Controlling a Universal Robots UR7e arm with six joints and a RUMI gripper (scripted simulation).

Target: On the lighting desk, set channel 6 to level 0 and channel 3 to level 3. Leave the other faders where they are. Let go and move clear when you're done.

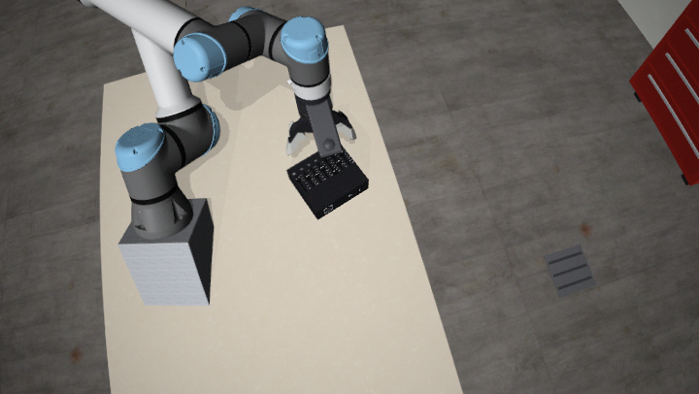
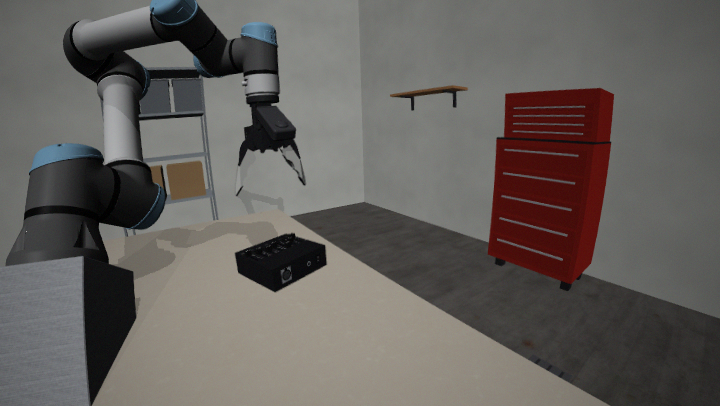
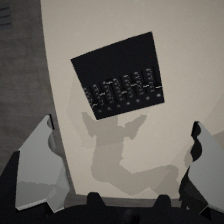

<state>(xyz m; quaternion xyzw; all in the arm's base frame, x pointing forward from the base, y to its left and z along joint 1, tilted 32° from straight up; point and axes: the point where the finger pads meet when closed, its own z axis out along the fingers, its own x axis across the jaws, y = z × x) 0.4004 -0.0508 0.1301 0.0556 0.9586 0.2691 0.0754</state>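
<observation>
A flat black box-shaped lighting desk (image 1: 328, 184), its top lined with a row of small dark faders (image 3: 125, 90) and its side bearing a round connector socket (image 2: 286, 275), sits askew on the beige table (image 1: 303, 303). The grey two-jaw gripper (image 2: 270, 177) hangs well above it, jaws spread wide and holding nothing.

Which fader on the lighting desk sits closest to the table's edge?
The end fader at the left of the row in the wrist view. It lies nearest the table edge that borders the floor; the others step away toward the table's middle.
</observation>
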